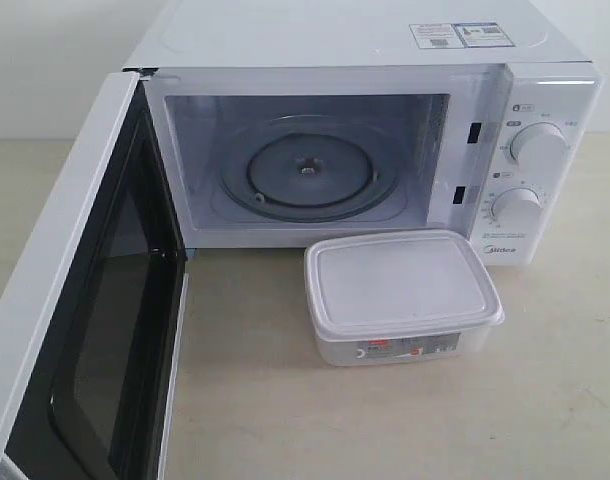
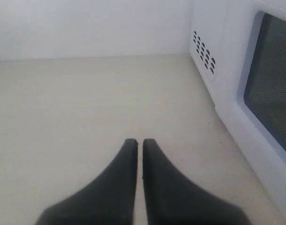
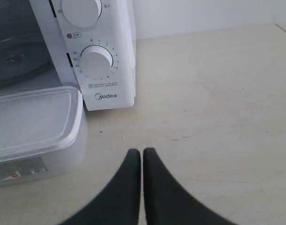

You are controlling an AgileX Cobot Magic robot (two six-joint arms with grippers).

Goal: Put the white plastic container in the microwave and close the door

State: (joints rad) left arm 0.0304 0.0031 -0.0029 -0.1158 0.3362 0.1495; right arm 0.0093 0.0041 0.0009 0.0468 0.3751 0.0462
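seeing the white plastic container [image 1: 403,297] upright on the surface [image 1: 285,400], lid on, just in front of the microwave [image 1: 545,90], roughly below the right end of the cavity and the two dials [image 1: 538,148]. not inside yet. red-and-white label turned toward the near edge of the surface.

got the microwave sitting toward the far edge of the surface, close to the wall, stickers [image 1: 461,35] on top. cavity showing the glass turntable [image 1: 307,170].

door [image 1: 85,300] swung wide open, reaching out toward the near-left corner of the surface. dark window and black inner frame turned toward the container side.

left gripper [image 2: 139,140]: narrow, fingers almost touching, only a thin slit between them, holding nothing. sitting over bare surface on the outer side of the open door, with the vent holes [image 2: 204,51] in the microwave's side wall ahead.

right gripper [image 3: 142,151]: also narrow, same thin slit, holding nothing. sitting over the surface on the right-edge side of the container, near it but apart. lower dial and midea logo [image 3: 106,96] ahead.

can't tell how high either gripper is off the surface.
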